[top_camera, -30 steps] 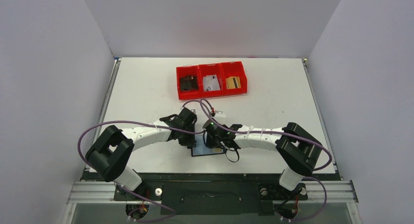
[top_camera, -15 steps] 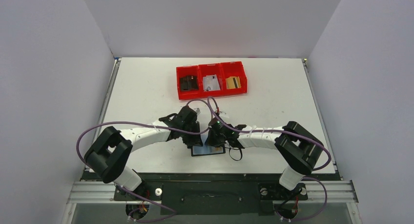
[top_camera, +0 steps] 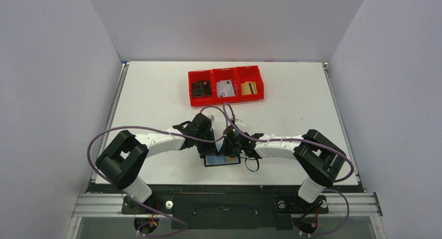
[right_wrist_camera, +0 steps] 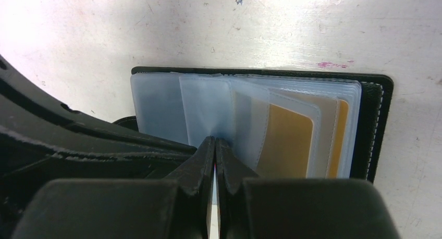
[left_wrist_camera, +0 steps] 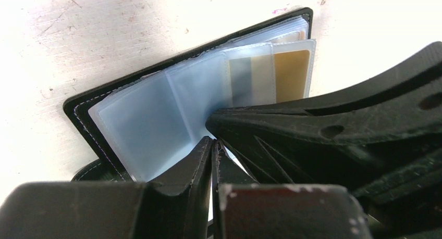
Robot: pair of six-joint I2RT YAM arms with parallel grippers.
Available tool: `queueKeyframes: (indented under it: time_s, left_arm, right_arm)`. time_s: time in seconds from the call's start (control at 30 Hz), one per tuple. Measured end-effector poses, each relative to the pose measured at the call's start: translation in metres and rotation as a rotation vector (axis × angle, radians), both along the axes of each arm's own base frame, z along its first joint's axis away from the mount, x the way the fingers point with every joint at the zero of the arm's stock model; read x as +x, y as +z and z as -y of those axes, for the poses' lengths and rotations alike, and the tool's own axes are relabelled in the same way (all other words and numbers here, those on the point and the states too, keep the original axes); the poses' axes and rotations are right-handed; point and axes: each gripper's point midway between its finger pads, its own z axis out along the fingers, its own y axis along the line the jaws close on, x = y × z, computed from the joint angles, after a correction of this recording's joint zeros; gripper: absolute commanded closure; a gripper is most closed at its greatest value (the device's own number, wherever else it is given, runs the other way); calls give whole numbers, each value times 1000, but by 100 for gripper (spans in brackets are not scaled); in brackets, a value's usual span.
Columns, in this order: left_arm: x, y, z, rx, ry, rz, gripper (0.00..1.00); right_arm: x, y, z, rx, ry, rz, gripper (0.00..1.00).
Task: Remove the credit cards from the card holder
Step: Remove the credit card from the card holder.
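The card holder (right_wrist_camera: 372, 124) looks matt black and stitched, its sleeves (right_wrist_camera: 156, 103) glossy clear plastic, the table (right_wrist_camera: 312, 25) scuffed white.

Black, bluish-grey and gold being shown against white, with red behind

The card holder (right_wrist_camera: 380, 119) is being seen as black with pale stitching along its edge; its clear sleeves (right_wrist_camera: 208, 109) are being shown glossy bluish-grey, with a gold card (right_wrist_camera: 285, 142) being seen through them; the table (right_wrist_camera: 312, 30) is being shown white with faint scratches and a small pink mark; the left gripper (left_wrist_camera: 213, 145) and right gripper (right_wrist_camera: 215, 142) are being shown black; the bins (top_camera: 225, 68) are being seen as red, with a black item (top_camera: 201, 88), a white-grey card (top_camera: 225, 88) and a striped gold card (top_camera: 249, 87), its stripe dark, inside; purple cables (top_camera: 125, 128) are being seen over white-and-black arms (top_camera: 161, 141)
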Motion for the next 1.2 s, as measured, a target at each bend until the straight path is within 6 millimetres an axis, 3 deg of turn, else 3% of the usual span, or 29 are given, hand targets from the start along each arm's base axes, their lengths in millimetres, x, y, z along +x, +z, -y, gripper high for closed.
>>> queueKeyframes:
  time_s: [0.23,0.37,0.6,0.87,1.2]
  left_arm:
    - [2,-11,-4,34,21,-11,100]
    - [2,-11,-5,36,25,-10,100]
    - [2,-11,-4,36,31,-13,100]
    - [3,-11,-4,37,33,-14,100]
    - [2,-12,-4,37,33,-15,100]
  right_arm:
    - [-1,6,3,0,0,3,100]
    - [3,23,8,10,-9,34,100]
    - [22,50,29,30,-64,105,88]
    - [17,34,46,-20,-74,77,78]
    - [12,18,45,-28,-56,40,74]
